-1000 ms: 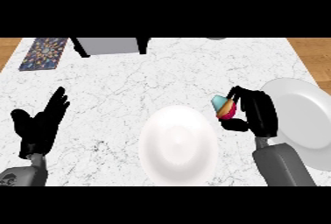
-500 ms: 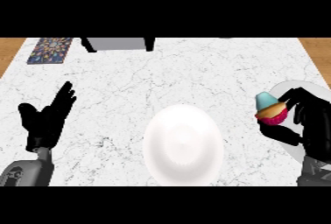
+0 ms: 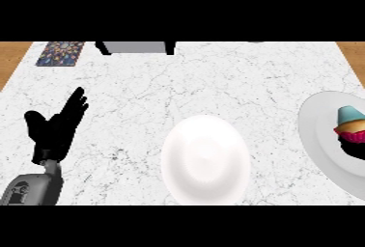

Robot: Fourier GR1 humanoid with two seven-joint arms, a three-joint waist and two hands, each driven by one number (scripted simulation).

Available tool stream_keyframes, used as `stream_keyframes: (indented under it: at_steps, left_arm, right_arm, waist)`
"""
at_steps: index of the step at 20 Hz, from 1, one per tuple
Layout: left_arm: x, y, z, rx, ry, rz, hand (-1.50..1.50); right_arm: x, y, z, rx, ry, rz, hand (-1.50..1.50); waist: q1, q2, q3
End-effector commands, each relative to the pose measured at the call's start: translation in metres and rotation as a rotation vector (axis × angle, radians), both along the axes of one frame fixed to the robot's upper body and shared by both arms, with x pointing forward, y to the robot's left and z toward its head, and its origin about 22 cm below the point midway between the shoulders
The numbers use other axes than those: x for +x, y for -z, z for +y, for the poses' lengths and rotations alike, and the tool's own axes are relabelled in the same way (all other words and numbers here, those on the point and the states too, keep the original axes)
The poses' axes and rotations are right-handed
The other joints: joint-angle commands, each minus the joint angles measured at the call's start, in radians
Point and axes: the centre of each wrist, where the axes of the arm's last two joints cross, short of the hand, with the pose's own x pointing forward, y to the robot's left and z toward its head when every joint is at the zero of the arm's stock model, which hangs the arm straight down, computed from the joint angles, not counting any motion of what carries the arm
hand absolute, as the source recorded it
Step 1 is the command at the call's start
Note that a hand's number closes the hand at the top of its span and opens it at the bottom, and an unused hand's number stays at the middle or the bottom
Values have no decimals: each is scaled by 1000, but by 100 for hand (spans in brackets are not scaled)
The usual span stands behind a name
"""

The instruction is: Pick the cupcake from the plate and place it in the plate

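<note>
A cupcake (image 3: 349,124) with a blue top, orange middle and pink wrapper is over a white plate (image 3: 319,140) at the right edge, which is cut off by the frame. Just below the cupcake, a small black part of my right hand (image 3: 356,150) shows at the right edge, against the wrapper; the rest of it is out of view. A second white plate (image 3: 205,159) with nothing on it lies in the middle near the front. My left hand (image 3: 57,130) rests open at the left, fingers up, holding nothing.
A colourful patterned mat (image 3: 61,52) lies at the far left corner of the white marble counter (image 3: 214,82). A grey box (image 3: 135,47) stands at the back edge. Wooden floor shows past both far corners.
My right hand has carried the cupcake to the right, from beside the middle plate to over the right plate, and has mostly left the view. The left hand has stayed put.
</note>
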Motion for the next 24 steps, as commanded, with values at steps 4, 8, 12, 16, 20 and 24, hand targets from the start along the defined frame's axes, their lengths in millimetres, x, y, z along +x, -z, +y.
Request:
stream_keyframes:
  at_steps: [4,8,12,16,20,24]
  left_arm:
    - [-2,7,6,0,-10,-11,0]
    - [5,2,-1,-13,20,-14,0]
    - [-13,1,8,3,0,-7,0]
    - [4,10,-5,-10,8,-14,0]
    - [-2,4,4,-8,-3,1,0]
    - [-3,10,2,18,-26,4,0]
  right_arm:
    - [-6,28,-76,-34,7,201,150]
    - [10,27,-100,223,-21,216,150]
    - [15,47,-116,150,-125,278,-150]
    - [16,59,-102,92,-183,108,-150]
    - [14,30,-106,167,-325,-131,-150]
    - [5,5,-98,306,-411,-251,-150]
  waist:
    - [8,4,1]
    - [12,4,1]
    - [16,3,1]
    - [5,2,0]
    - [-3,-4,1]
    - [-15,-6,-1]
